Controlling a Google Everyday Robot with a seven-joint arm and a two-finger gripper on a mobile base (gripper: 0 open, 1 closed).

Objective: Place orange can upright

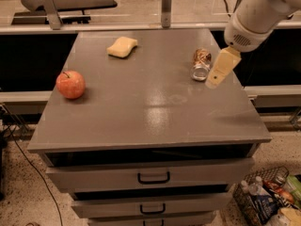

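The orange can [201,64] lies on its side on the right part of the grey cabinet top [150,102], its silver end facing the front. My gripper [217,70] hangs from the white arm at the upper right, just right of the can and well above the surface, its tan fingers [221,66] pointing down and to the left. It holds nothing.
A red-orange apple [71,84] sits at the left of the top. A yellow sponge [122,46] lies at the back centre. Drawers [153,177] face the front. A wire basket of bottles [269,197] stands on the floor at the lower right.
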